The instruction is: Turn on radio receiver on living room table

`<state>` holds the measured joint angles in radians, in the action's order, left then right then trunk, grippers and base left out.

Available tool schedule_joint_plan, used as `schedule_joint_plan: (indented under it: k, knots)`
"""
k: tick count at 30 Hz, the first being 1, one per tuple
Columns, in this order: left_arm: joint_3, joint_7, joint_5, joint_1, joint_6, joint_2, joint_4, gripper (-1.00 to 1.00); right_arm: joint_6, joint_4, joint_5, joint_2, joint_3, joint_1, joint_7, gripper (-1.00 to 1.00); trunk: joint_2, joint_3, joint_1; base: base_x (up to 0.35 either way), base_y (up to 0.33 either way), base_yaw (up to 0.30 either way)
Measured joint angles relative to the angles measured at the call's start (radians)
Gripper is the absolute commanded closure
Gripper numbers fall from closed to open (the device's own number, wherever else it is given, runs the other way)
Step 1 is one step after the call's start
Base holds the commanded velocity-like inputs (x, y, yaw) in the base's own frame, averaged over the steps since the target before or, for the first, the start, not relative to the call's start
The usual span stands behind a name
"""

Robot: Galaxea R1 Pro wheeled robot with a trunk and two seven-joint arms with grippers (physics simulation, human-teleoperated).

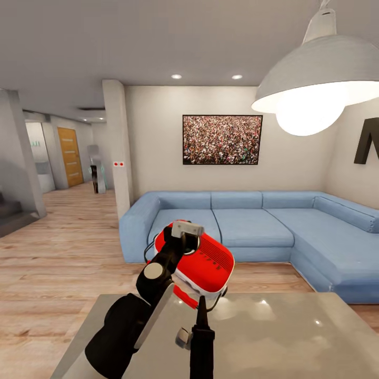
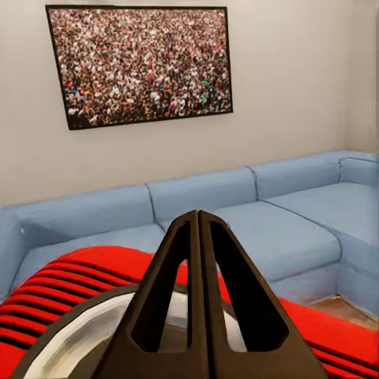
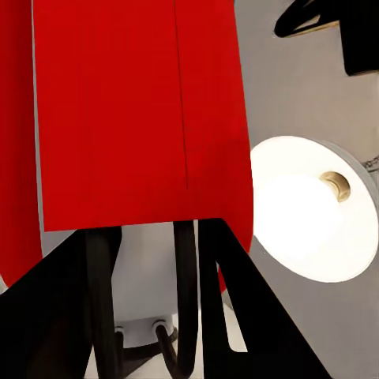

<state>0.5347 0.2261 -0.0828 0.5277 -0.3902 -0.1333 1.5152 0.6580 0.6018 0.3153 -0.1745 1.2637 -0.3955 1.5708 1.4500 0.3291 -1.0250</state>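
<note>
The red radio (image 1: 202,261) sits in the lower middle of the head view, lifted and tilted above the far edge of the grey table (image 1: 273,337). The left gripper (image 1: 185,238) is up at the radio's top. In the left wrist view its fingers (image 2: 175,300) are pressed flat together with nothing between them, just over the ribbed red shell and a white end panel (image 2: 87,343). The right gripper (image 1: 201,308) comes up from below, right under the radio. The right wrist view shows its dark fingers (image 3: 237,316) either side of the thin metal handle (image 3: 185,300), so it looks clamped on that.

The tabletop to the right of the radio is bare and glossy, and there's a strip of wood floor (image 1: 63,252) between the table and the blue sofa (image 1: 252,221).

The left wrist view catches the crowd picture (image 2: 138,63) on the wall. The right wrist view looks up at the lit lamp (image 3: 312,209), which hangs at upper right of the head view.
</note>
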Motion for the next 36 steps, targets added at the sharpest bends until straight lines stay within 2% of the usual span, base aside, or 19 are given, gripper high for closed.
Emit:
schedule_joint_plan:
  k: [19,24,30,34,36]
  knots:
    - [-0.001,0.0,0.0,0.0,-0.001,0.003,0.028,1.0,-0.042,0.0,-0.004,0.0,-0.013,0.0,0.0,1.0,0.0,0.0,0.0,0.0,0.0,0.0]
    - [-0.001,0.001,0.0,0.0,-0.001,0.004,0.028,1.0,-0.052,0.001,-0.003,0.0,-0.041,0.0,0.0,1.0,0.0,0.0,0.0,0.0,0.0,0.0]
    - [-0.001,0.0,0.001,0.0,-0.001,0.004,0.025,1.0,-0.076,0.002,-0.003,0.007,-0.046,0.0,0.0,1.0,0.0,0.0,0.0,0.0,0.0,0.0]
    - [-0.015,0.0,0.001,0.0,-0.001,0.005,0.026,1.0,-0.079,0.008,-0.002,0.043,-0.061,0.0,0.0,1.0,0.0,0.0,0.0,0.0,0.0,0.0]
    - [-0.019,0.0,0.001,0.0,-0.001,0.006,0.026,1.0,-0.081,0.01,-0.002,0.052,-0.068,0.0,0.0,1.0,0.0,0.0,0.0,0.0,0.0,0.0]
